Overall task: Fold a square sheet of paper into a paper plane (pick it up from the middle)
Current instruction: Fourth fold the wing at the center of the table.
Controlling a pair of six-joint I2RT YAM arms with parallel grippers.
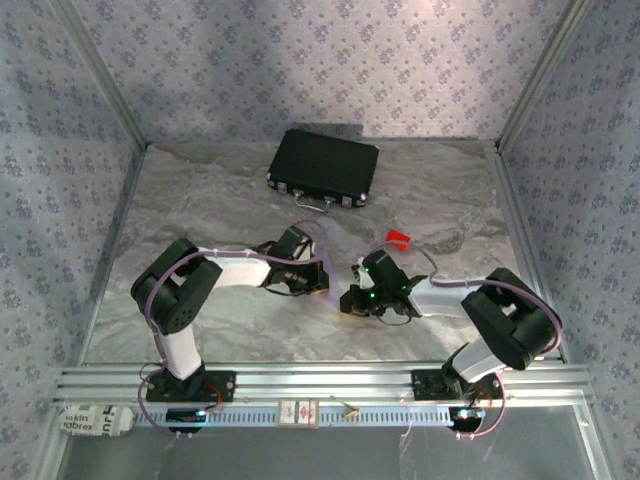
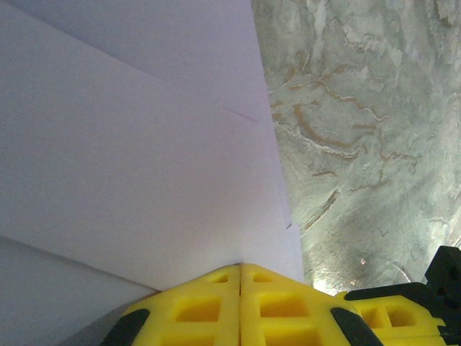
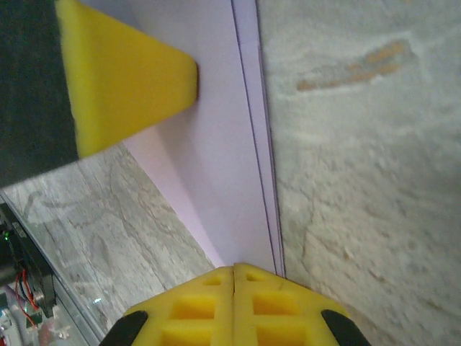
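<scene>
Both left claw (image 2: pixel 240 267) and right claw (image 3: pixel 234 268) pinch lilac paper (image 2: pixel 144 180).

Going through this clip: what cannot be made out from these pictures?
Pale lilac sheet of paper: full outline and fold stage. Both wrist views cut it at the frame edges. In the top view it is mostly hidden between the left gripper and right gripper.
How much paper the shut grippers hold: hidden by their yellow fingers.
Small red block: too small in the top view to identify.

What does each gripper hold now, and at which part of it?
Both are shut on the folded lilac paper: the left gripper pinches an edge, the right gripper its narrow end.
</scene>
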